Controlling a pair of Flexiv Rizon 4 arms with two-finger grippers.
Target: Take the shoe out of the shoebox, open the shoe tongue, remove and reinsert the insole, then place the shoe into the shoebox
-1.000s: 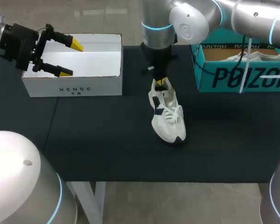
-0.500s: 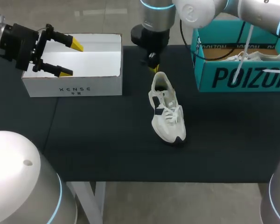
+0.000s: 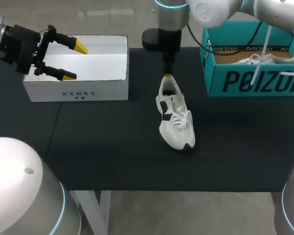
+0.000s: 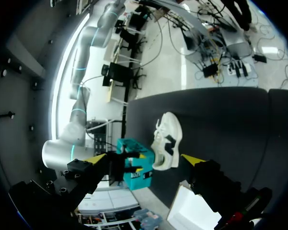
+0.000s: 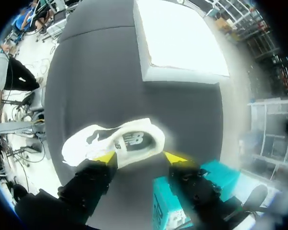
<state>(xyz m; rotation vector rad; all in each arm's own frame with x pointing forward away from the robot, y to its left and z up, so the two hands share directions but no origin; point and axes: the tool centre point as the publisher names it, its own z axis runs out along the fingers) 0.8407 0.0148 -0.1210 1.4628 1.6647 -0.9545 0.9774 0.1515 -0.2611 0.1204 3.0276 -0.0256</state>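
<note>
A white sneaker (image 3: pixel 174 117) lies on the black table (image 3: pixel 103 147), toe toward the front edge. In the right wrist view its insole and heel opening (image 5: pixel 129 141) show. My right gripper (image 3: pixel 168 76) hangs just over the heel, and its fingers (image 5: pixel 140 157) stand apart, open, with the heel ahead of them and one tip clear of the shoe. The teal shoebox (image 3: pixel 255 81) stands at the right, a second white shoe (image 3: pixel 264 59) inside. My left gripper (image 3: pixel 63 58) is open over the white box (image 3: pixel 78 90), and it sees the sneaker (image 4: pixel 167 143) far ahead of its fingers (image 4: pixel 144 158).
The white box (image 5: pixel 180 43) is open-topped and takes up the table's back left. The teal shoebox (image 5: pixel 168 201) sits close beside my right gripper. Bare black table lies in front of and to the left of the sneaker.
My right gripper lifted out of the shoe's heel opening, drew back, turned, and now hangs over the heel with its fingers parted. The shoe and my left arm stayed put.
</note>
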